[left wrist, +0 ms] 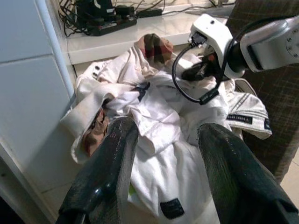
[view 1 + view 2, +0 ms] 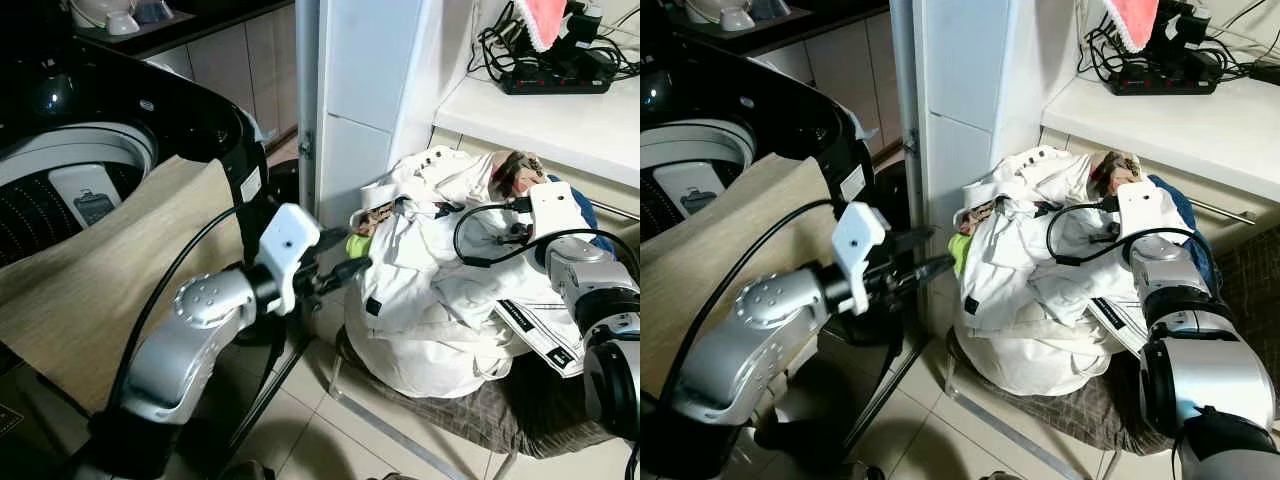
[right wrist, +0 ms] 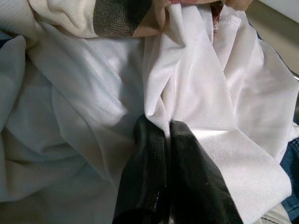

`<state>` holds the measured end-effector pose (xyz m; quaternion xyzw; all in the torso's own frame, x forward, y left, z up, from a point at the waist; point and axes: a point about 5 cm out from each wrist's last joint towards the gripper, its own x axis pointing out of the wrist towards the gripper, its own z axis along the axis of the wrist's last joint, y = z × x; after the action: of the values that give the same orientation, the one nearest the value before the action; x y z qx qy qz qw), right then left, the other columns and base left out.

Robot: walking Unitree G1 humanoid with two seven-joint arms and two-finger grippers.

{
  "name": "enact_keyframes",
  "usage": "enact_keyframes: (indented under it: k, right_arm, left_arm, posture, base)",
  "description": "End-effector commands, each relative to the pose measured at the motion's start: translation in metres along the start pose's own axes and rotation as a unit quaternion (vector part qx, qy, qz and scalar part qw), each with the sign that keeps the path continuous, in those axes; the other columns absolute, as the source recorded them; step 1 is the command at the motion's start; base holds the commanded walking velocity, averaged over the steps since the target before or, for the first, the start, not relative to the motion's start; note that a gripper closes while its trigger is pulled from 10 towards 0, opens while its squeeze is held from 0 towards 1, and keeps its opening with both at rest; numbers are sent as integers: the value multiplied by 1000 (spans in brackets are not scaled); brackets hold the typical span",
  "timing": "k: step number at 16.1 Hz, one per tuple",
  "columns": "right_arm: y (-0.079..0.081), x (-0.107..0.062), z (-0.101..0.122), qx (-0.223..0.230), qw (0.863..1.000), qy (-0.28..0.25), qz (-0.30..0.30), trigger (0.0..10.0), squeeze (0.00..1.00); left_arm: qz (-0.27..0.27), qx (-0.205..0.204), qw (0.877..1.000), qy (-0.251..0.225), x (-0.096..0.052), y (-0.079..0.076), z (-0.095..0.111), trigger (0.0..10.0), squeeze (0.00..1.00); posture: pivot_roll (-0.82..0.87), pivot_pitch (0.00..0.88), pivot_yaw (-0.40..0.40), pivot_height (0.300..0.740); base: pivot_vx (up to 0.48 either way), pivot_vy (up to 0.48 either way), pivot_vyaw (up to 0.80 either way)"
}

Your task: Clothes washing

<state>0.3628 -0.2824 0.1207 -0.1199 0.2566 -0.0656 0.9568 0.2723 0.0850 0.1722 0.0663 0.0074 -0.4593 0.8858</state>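
right claw [image 3: 158, 128] seemingly pinched shut on the white clothes pile [image 2: 430, 290], left claw [image 2: 340, 262] spread apart just beside it

Open air lies between the left gripper [image 2: 345, 262] and the laundry pile [image 2: 440, 290]; the white cabinet [image 2: 355, 90] and washing machine [image 2: 110, 140] crowd either side.

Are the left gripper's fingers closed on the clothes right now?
No. In the left wrist view the left gripper is open, its two fingers spread apart short of the white clothes.
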Motion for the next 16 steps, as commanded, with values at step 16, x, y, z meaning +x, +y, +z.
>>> enact_keyframes:
  k: [16]
  right_arm:
    - [-17,-134,121,176,894,-291,291,0,0]
  left_arm:
    - [122,19,987,-98,-7,20,30,10000,0]
  posture:
    - [-83,0,5,740]
  base:
    - [0,0,0]
